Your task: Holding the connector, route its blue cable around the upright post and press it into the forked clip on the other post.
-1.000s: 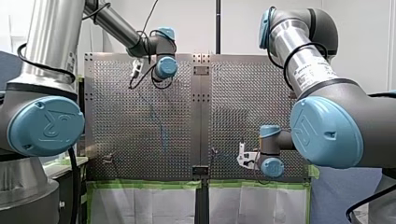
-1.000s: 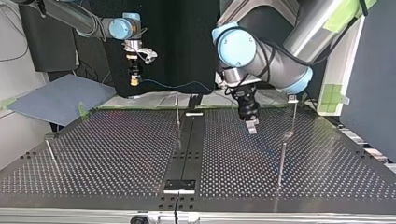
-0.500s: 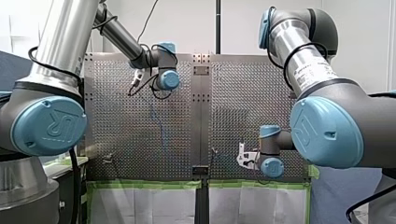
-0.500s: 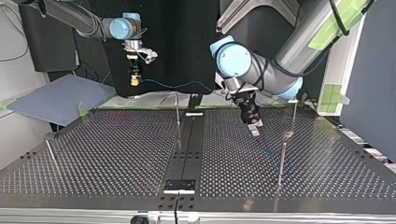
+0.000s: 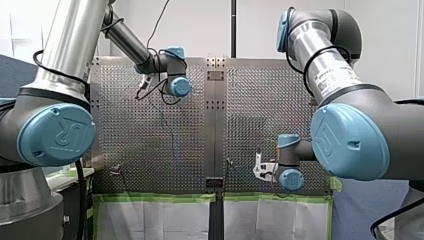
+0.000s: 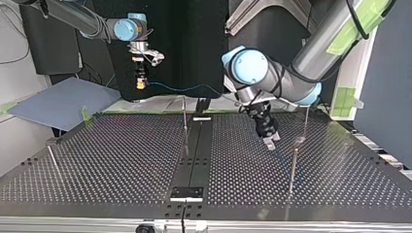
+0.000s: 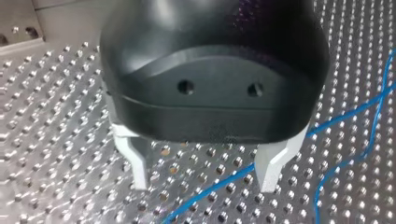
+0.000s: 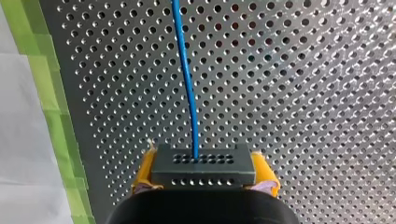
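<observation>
Clenching my right claw [image 6: 141, 83] on the dark connector [image 8: 203, 175], pinching the block between yellow pads [image 8: 145, 170] and holding it raised well above the perforated surface [image 6: 121, 160], near the edge lined with green tape [image 8: 56, 116], at the top view's left. Trailing the blue cable [image 8: 187, 79] out of the connector's holed face and away over the surface, sagging toward the middle in the top view. Hanging my left claw [image 7: 204, 179] low over the surface at the top view's right, released, with metal fingers [image 7: 135, 163] spread wide and grasping nothing. Straddling a run of the blue cable lying on the surface beneath, between the fingertips, without showing whether touching it or not. Hovering just beside the upright post [image 6: 293, 167], well apart from a second thin post [image 6: 184, 115] near the surface's middle strip. Failing to make out the forked clip, too small to tell in either wide view.
</observation>
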